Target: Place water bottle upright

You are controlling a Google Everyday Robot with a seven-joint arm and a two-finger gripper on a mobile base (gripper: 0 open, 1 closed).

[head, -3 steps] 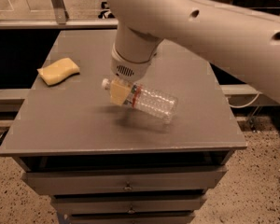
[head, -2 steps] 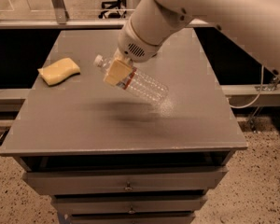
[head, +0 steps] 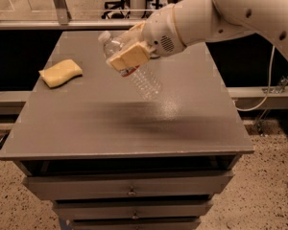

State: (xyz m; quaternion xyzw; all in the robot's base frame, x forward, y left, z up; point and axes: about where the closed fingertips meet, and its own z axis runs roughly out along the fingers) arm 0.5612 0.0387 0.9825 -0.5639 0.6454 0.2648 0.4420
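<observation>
The water bottle (head: 143,82) is a clear ribbed plastic bottle with a white cap at its upper left end. It hangs tilted in the air above the grey table (head: 86,123), base pointing down and to the right. My gripper (head: 128,51) is shut on the water bottle near its neck, with a tan finger pad (head: 129,56) across the front. The white arm reaches in from the upper right.
A yellow sponge (head: 61,73) lies on the table at the left. The table is a grey cabinet with drawers (head: 129,188) below its front edge. A cable and rail run at the right.
The gripper has lifted the water bottle off the table and swung it upward, the cap end rising to the upper left. The arm has moved up.
</observation>
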